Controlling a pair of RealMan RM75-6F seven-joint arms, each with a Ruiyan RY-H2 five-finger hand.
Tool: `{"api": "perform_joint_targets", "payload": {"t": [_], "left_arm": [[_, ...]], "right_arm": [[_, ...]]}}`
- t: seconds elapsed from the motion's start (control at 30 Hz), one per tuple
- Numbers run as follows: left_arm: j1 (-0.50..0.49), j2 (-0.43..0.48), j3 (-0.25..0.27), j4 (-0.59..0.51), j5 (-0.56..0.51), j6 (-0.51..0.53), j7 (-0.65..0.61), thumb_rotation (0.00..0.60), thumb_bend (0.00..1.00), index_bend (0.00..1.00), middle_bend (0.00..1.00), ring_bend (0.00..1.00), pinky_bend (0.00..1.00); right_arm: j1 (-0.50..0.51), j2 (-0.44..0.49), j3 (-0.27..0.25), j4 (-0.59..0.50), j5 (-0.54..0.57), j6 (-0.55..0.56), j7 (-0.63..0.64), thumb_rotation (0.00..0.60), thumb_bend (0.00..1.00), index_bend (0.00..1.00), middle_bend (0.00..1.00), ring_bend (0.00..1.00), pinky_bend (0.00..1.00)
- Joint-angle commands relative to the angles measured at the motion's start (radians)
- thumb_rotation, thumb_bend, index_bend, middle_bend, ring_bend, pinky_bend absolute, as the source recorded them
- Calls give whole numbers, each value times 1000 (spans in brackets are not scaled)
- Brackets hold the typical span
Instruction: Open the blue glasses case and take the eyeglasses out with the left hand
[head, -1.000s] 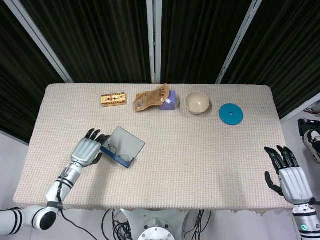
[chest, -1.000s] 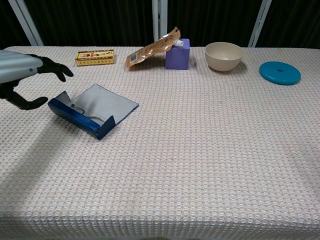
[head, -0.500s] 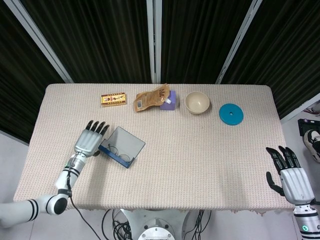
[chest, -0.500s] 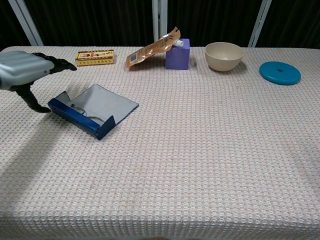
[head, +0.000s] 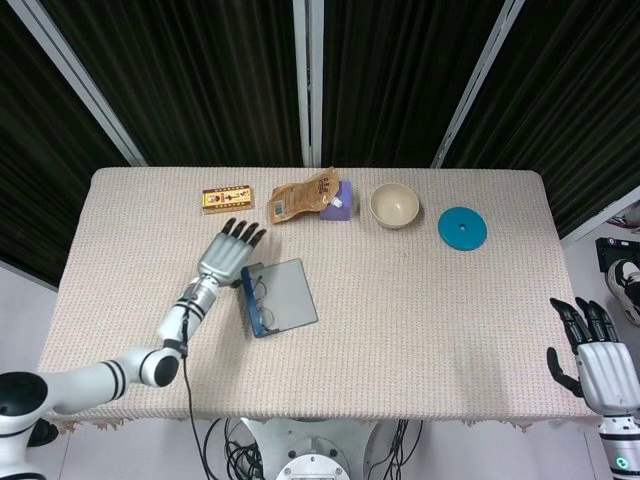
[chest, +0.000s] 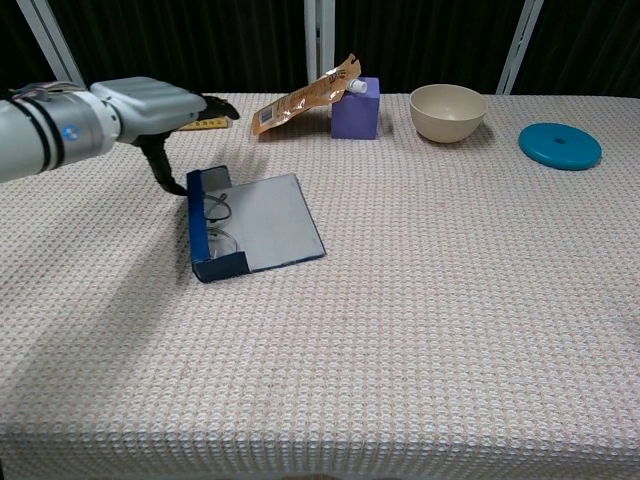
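The blue glasses case (head: 277, 297) (chest: 252, 223) lies open near the table's middle left, its grey lid flat toward the right. The eyeglasses (head: 258, 294) (chest: 220, 222) sit inside against the blue wall. My left hand (head: 226, 256) (chest: 152, 104) hovers at the case's far left corner with fingers spread and holds nothing; its thumb reaches down beside the case's end wall. My right hand (head: 601, 360) hangs open past the table's near right corner, seen only in the head view.
Along the far edge stand a yellow box (head: 227, 198), an orange pouch (head: 300, 196) leaning on a purple box (chest: 356, 107), a cream bowl (head: 394, 205) and a teal disc (head: 462, 228).
My left hand swept right and toward the far side. The open case turned and slid to the right with it. The right hand shifted slightly right.
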Motion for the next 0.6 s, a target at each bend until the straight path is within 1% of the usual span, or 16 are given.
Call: {"api": "perform_joint_targets", "payload": {"t": [0.03,0.13,0.2,0.27,0.33,0.47,0.6], "left_arm": [[-60,-49,-32,53,-17,-50,1,600,139,25,11,0,0],[-92,-70,-44,69,-15,-63,-3,600,136,25,18,0,0],[-98,-64,-51,46,-17,-64,-15,600,136,25,19,0,0],[-91,-39,-56,-10,-15,-52,-33,600,136,25,19,0,0],[-76,-3,-47,-85,-6,-30,-40,600,135,25,19,0,0],[-52,55,-11,-219,11,11,-17,600,135,25,19,0,0],[-47,88,22,-322,-8,22,13,600,135,25,19,0,0]], "right_arm": [[-2,0,1,5,3,1,6,600,477,0,148,0,33],[-2,-1,3,9,6,-2,11,600,477,0,148,0,33],[-1,-1,4,12,7,-4,14,600,477,0,148,0,34],[1,-1,6,15,6,-6,18,600,477,0,148,0,34],[5,-3,8,19,5,-11,19,600,477,0,148,0,34],[16,-8,9,21,-2,-23,19,600,477,0,148,0,34],[25,-11,10,23,-8,-31,19,600,477,0,147,0,33]]}}
